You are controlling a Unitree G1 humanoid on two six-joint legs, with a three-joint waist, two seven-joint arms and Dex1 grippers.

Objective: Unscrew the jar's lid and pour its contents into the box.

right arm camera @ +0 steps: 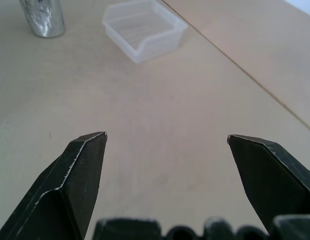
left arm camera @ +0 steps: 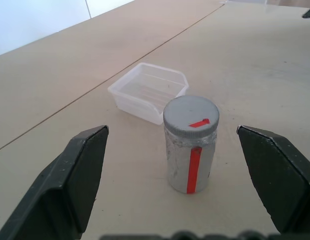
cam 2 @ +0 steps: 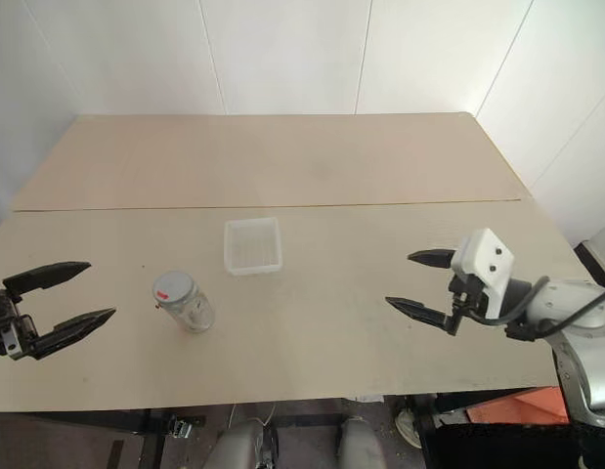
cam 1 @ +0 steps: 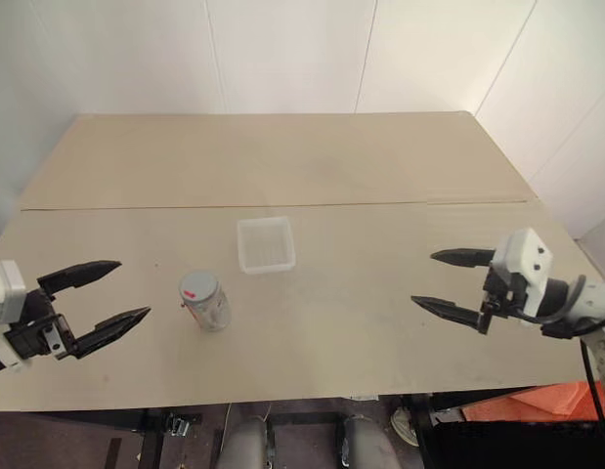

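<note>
So the table [cam 1: 380, 322] is a big pale wood-look top with a thin seam [cam 1: 400, 203] running straight across it from side to side, splitting it into a far half and a near half. Behind it there's just plain white wall panels [cam 1: 292, 54], meeting in a corner off to the right. Down past the table's near right edge there's something orange [cam 1: 537, 403] on the floor, can't really tell what it is.
</note>
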